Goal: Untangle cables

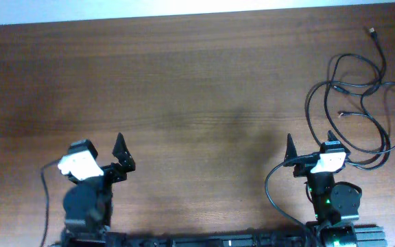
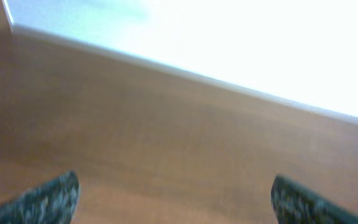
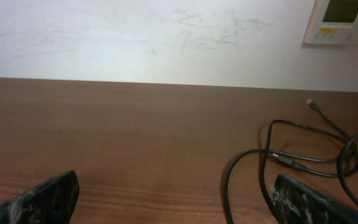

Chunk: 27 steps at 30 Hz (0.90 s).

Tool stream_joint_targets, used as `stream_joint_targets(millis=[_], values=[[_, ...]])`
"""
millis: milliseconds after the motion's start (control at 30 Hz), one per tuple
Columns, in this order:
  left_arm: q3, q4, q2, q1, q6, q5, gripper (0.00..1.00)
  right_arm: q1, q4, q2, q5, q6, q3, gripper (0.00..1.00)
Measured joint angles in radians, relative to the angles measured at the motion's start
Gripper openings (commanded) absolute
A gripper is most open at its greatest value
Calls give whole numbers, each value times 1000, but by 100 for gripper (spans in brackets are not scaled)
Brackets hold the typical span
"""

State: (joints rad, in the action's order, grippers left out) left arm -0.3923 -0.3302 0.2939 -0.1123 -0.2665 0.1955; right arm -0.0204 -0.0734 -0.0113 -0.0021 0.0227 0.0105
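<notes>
The cables [image 1: 352, 103] lie as a tangle of thin black loops at the table's right side, with plug tips showing at the far right. In the right wrist view the cables [image 3: 303, 158] loop on the wood just ahead of the right finger. My right gripper [image 1: 310, 152] is open and empty, just in front of the tangle and left of it; it shows open in its wrist view [image 3: 176, 199]. My left gripper [image 1: 124, 158] is open and empty at the near left, far from the cables; its wrist view [image 2: 174, 199] shows only bare wood between the fingers.
The brown wooden table [image 1: 184, 89] ends at a white wall along the far edge. A wall-mounted white panel [image 3: 342, 20] shows in the right wrist view. Thick black arm wires [image 1: 273, 185] hang near each arm base.
</notes>
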Motion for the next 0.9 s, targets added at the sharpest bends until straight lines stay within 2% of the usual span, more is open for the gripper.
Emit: stream_joint_targets(millis=[167,333,467,600,733,900], values=[[248,272,-198,2,0,0,99,0,-1,0,-2,0,0,99],[357,414,-276,4,0,0,99,0,-1,0,-3,0,0,98],[380,416,-278,4,42,-8,99,0,-1,0,-2,0,0,99],[379,332,-279,24,216,-134,99,0,-1,0,-2,1,0,99],[381,255,-280,39,288,-187,99,0,-1,0,-3,0,0,99],[381,255,-280,40,306,-189,99,0,-1,0,-3,0,0,99]])
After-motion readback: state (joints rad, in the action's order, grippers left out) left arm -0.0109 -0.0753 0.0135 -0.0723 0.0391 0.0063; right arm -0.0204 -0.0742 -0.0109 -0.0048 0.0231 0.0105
